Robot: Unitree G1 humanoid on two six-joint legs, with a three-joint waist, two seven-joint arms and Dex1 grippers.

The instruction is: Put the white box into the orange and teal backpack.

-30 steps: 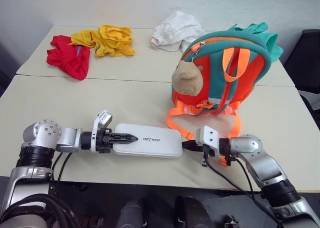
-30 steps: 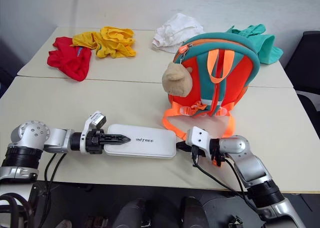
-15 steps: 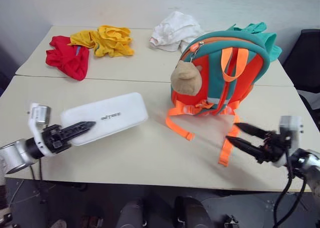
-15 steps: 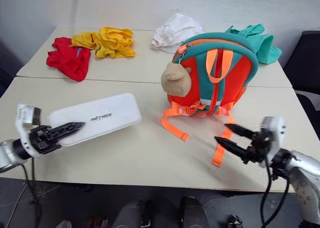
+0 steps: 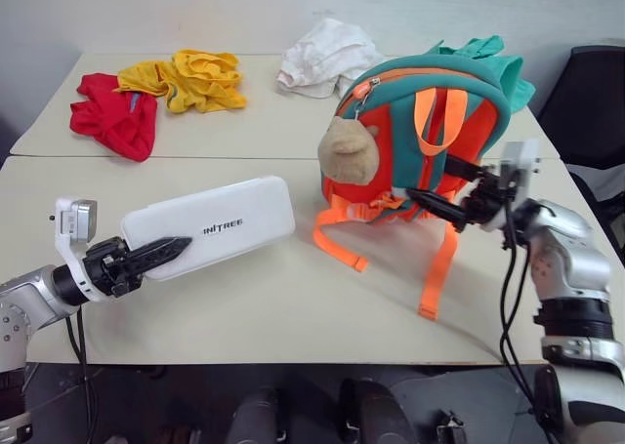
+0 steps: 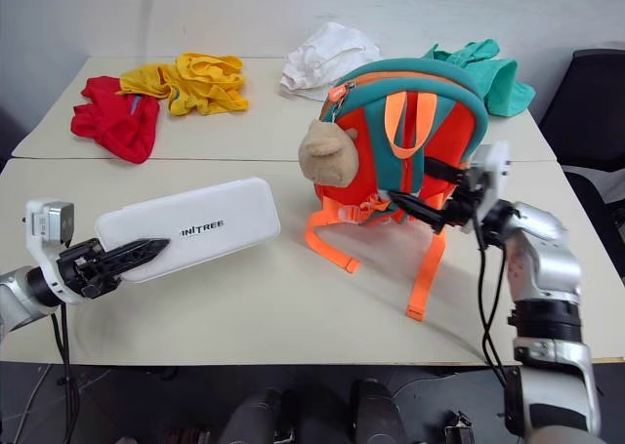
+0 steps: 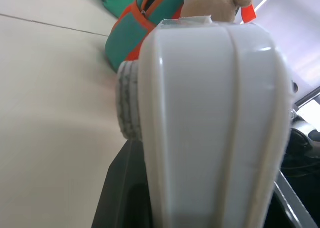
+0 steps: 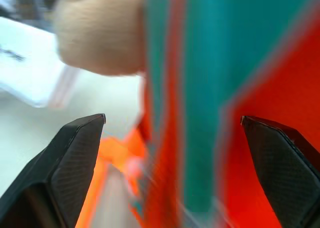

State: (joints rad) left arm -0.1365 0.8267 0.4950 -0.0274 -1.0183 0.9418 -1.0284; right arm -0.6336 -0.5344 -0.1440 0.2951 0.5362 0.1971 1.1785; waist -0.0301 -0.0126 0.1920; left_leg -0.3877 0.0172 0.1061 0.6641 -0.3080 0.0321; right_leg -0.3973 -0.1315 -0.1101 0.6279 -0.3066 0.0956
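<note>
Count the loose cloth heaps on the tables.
4, all on the far table: a red heap at far left, a yellow heap beside it, a white heap mid-table, and a teal heap partly hidden behind the backpack, which could also hide more.

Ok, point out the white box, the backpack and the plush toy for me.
white box (image 5: 220, 227), left eye view: middle of its top face, at the lettering.
backpack (image 5: 395, 102), left eye view: teal panel.
plush toy (image 6: 327, 152), right eye view: middle of the ball.

The white box (image 5: 210, 228) sits left of the backpack (image 5: 430, 137), apparently raised off the table (image 5: 293, 298); cloth heaps (image 5: 186, 78) lie behind.
</note>
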